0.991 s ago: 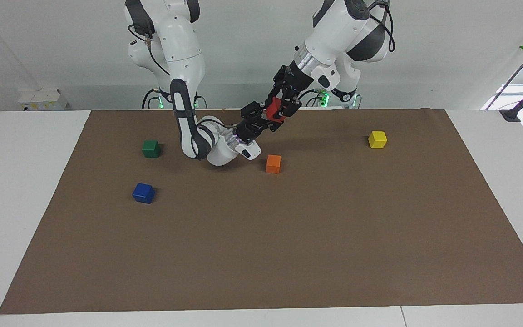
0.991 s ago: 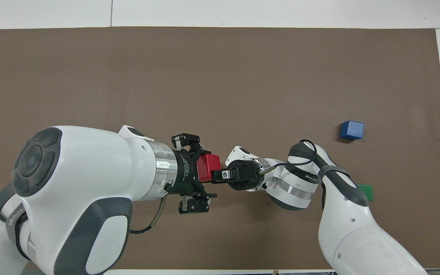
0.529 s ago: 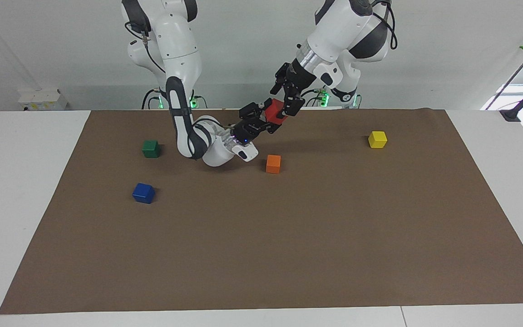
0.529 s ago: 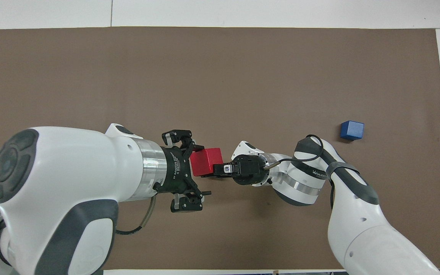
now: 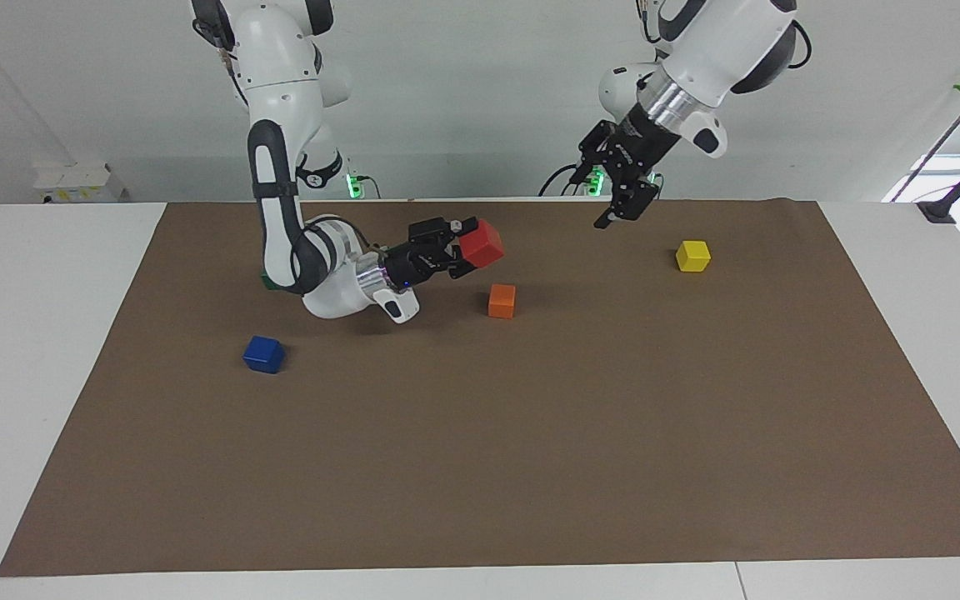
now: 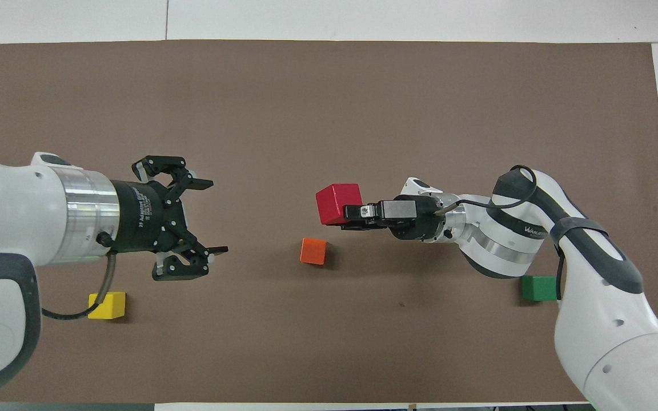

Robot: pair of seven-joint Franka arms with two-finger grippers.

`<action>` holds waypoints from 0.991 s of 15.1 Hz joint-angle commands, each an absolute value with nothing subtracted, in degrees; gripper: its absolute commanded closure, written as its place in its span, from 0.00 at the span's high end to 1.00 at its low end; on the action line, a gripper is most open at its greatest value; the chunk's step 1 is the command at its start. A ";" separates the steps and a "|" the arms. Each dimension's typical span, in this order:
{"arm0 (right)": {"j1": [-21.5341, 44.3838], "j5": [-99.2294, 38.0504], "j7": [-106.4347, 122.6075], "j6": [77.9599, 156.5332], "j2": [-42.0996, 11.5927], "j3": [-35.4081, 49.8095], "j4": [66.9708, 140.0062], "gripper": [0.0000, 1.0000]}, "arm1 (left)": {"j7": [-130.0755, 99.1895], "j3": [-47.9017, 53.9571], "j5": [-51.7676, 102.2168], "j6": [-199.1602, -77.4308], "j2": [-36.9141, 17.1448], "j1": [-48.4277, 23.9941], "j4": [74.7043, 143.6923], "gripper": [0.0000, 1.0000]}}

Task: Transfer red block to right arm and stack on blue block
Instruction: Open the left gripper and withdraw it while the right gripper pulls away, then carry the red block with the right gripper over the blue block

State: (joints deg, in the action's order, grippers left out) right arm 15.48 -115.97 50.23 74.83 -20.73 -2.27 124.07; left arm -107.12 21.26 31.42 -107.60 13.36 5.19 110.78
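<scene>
My right gripper (image 5: 468, 242) is shut on the red block (image 5: 481, 241) and holds it in the air over the brown mat, close to the orange cube (image 5: 502, 301). In the overhead view the red block (image 6: 337, 203) sticks out from the right gripper's (image 6: 345, 213) fingertips. The blue block (image 5: 263, 354) lies on the mat toward the right arm's end, apart from both grippers; it is hidden in the overhead view (image 6: 526, 194). My left gripper (image 5: 623, 207) is open and empty, raised over the mat near the yellow cube (image 5: 692, 256); the overhead view shows its (image 6: 215, 217) fingers spread.
The orange cube (image 6: 313, 251), the yellow cube (image 6: 107, 305) and a green cube (image 6: 539, 287) lie on the brown mat (image 5: 530, 458). The green cube is partly covered by the right arm. White table shows around the mat.
The left gripper has opened, let go of the red block and pulled back toward its own end. The right gripper keeps the block and has drawn it away toward its end.
</scene>
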 commanded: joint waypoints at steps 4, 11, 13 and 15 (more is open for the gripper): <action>8.54 -96.54 41.94 86.64 -16.70 -2.11 119.45 0.00 | -73.01 21.71 22.63 -106.17 13.98 17.57 112.32 1.00; 6.68 -69.48 30.00 101.32 -9.77 -2.20 114.09 0.00 | -28.78 21.71 7.58 -101.35 12.31 20.48 110.58 1.00; 6.68 -59.73 26.82 103.52 -8.27 -2.20 112.33 0.00 | -19.47 21.71 2.14 -94.26 5.75 19.61 102.53 1.00; 6.33 -52.85 26.37 104.33 -7.21 -2.28 111.54 0.00 | -14.96 21.71 -1.13 -89.58 2.65 19.68 96.01 1.00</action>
State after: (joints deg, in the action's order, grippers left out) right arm 6.88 -59.02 28.02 103.16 -8.48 -2.57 112.45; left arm -20.20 21.49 2.97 -95.88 9.01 19.88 105.66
